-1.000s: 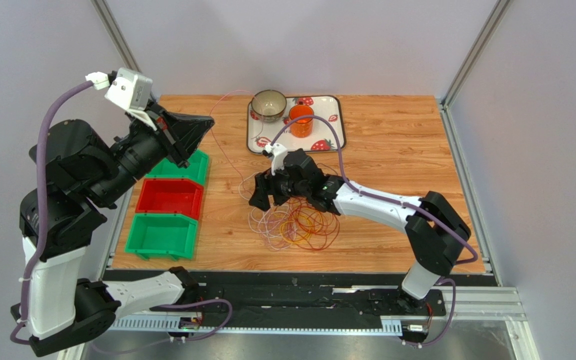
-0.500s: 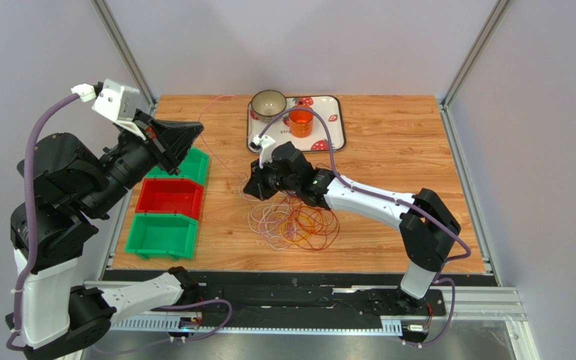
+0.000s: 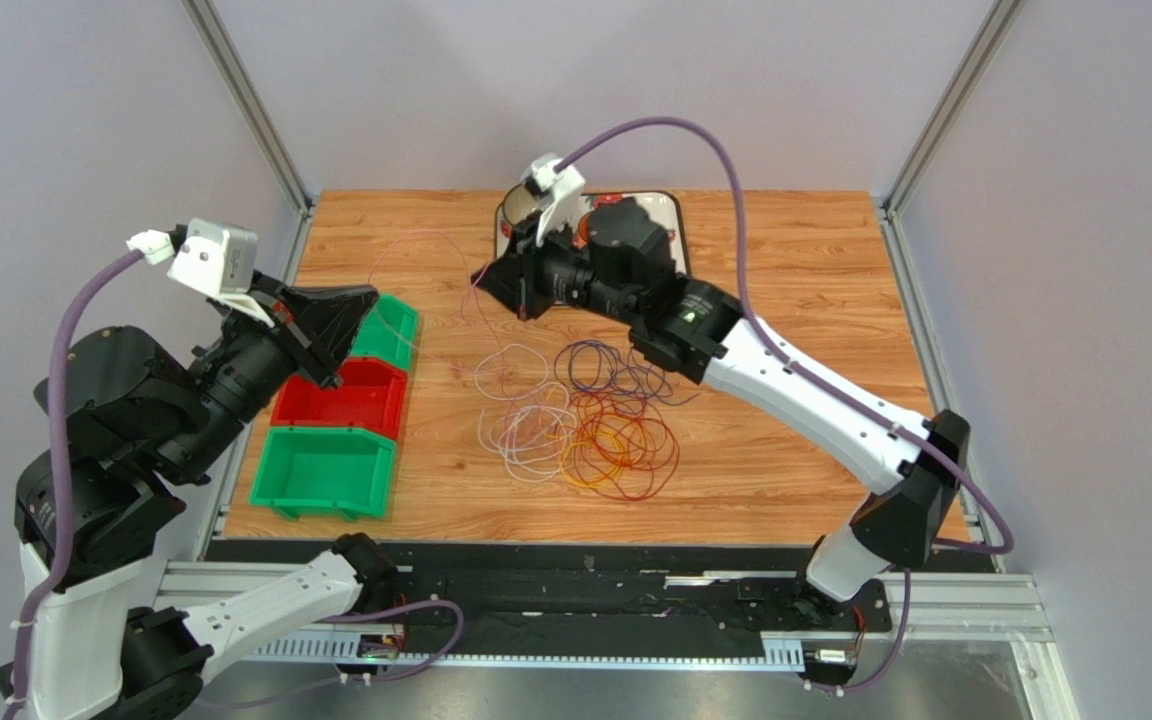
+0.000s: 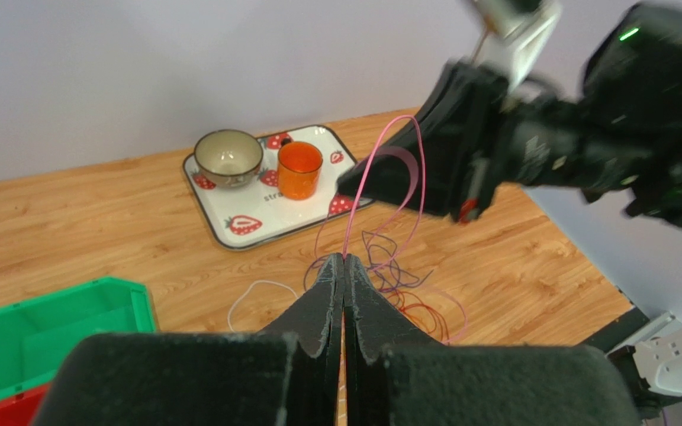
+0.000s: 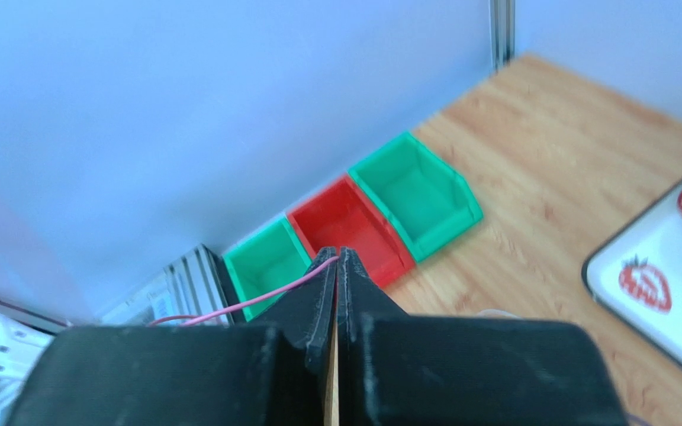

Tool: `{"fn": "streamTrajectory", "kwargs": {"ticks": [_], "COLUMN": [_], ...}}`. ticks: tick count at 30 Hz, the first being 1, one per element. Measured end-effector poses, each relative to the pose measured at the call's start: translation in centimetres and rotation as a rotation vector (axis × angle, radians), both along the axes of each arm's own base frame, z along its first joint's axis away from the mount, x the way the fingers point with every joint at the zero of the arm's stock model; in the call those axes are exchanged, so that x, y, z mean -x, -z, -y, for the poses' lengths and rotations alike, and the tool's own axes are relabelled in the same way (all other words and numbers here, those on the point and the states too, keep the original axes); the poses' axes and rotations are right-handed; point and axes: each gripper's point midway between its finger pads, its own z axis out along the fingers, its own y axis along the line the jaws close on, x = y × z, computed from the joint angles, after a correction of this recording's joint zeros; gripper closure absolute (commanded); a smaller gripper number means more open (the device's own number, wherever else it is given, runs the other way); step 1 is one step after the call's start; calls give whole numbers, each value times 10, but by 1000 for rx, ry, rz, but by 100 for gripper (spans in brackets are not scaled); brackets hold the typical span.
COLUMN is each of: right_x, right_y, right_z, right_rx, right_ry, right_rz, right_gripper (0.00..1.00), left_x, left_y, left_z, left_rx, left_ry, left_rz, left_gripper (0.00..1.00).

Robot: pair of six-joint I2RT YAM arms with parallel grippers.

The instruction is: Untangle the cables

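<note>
The cables (image 3: 585, 416) lie in a loose tangle of purple, white, orange and dark red loops on the wooden table. One thin pink cable (image 4: 387, 169) hangs slack in the air between both grippers. My left gripper (image 3: 370, 299) hangs over the bins, shut on one end; in its wrist view the pink cable leaves the closed tips (image 4: 343, 261). My right gripper (image 3: 485, 279) is raised near the tray, shut on the same pink cable (image 5: 260, 301), which runs left from its tips (image 5: 336, 255).
Three bins stand along the left edge: green (image 3: 324, 468), red (image 3: 339, 402), green (image 3: 394, 327). A strawberry tray (image 4: 229, 236) at the back holds a bowl (image 4: 228, 153) and an orange cup (image 4: 300, 169); from above the right arm covers most of it.
My right gripper has shut on the pink cable and risen from the pile toward the tray. The left gripper has drawn back left and lower. The pile is about as wide as before.
</note>
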Motion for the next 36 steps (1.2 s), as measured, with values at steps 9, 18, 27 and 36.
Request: {"fn": "streamTrajectory", "kwargs": {"ticks": [9,18,27,36], "right_x": [32,57,43,14], "right_y": [-149,-212,-137,-35], "right_z": [39,66,53,-18], "right_rx": [-248,-366,-251,-123], "right_ry": [-14,-40,-13,-95], "right_rz": [191,287,183,-57], "right_gripper": [100,100,100,100], "left_x": [-14,-35,-42,-40], "left_y": [63,142,170,143], "left_z": [11,40,44,-18], "left_rx": [-53,-122,-158,-164], "left_ry": [-25,-13,-42,-312], "left_rz": [-137,-314,-385,-384], "left_gripper": [100,100,100,100]}}
